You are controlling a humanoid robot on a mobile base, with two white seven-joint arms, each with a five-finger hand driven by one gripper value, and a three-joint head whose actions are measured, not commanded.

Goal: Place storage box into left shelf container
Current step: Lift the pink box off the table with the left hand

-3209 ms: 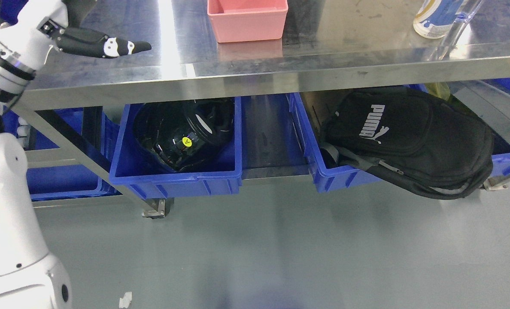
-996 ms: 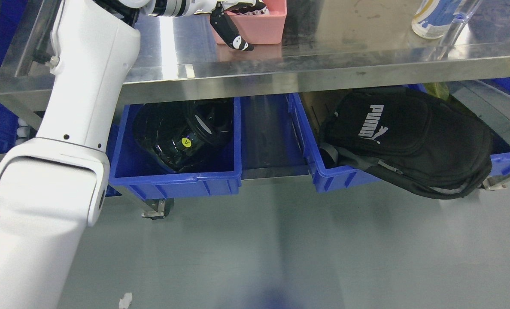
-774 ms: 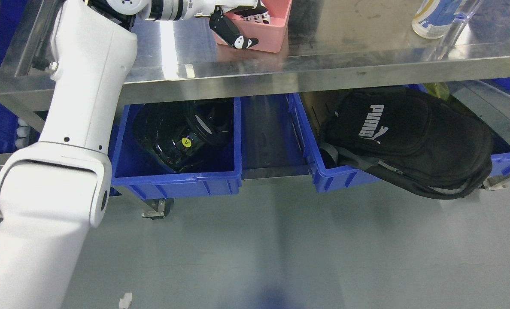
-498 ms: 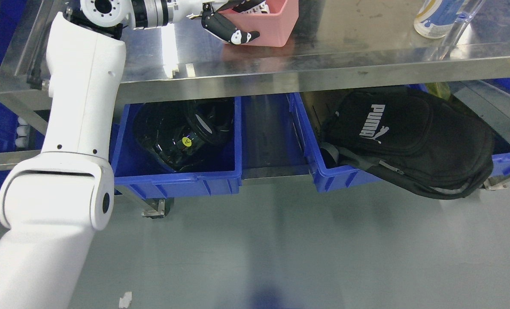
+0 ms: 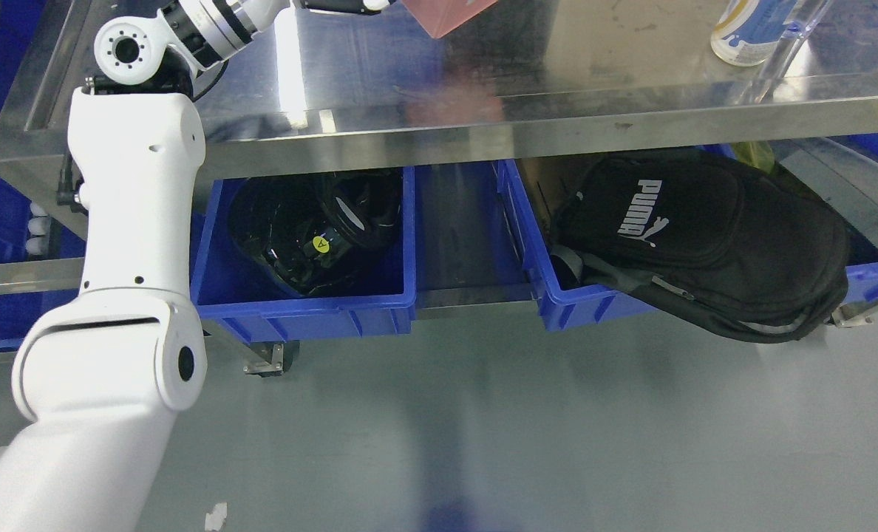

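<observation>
above steel table (image 5: pixel 557 81), tilted pink box (image 5: pixel 446 13)

helmet (image 5: pixel 313 233) in left bin (image 5: pixel 302 314) | backpack (image 5: pixel 705 236) in right bin (image 5: pixel 557 303) | bottle (image 5: pixel 749 29), probably, on table (image 5: pixel 557 111)

You can read "PUMA" in white capitals, with the leaping-cat logo beside it, on the black bag (image 5: pixel 705 236); the word runs sideways across the bag's top panel. On the black item (image 5: pixel 313 229) in the blue bin (image 5: pixel 306 314) you will find a small round yellow sticker (image 5: pixel 321 244) with a single dark mark that looks like the letter "A". The bottle (image 5: pixel 749 29) at the table's far right has a blue and white label, but its print is too small and cut off for you to read.
</observation>
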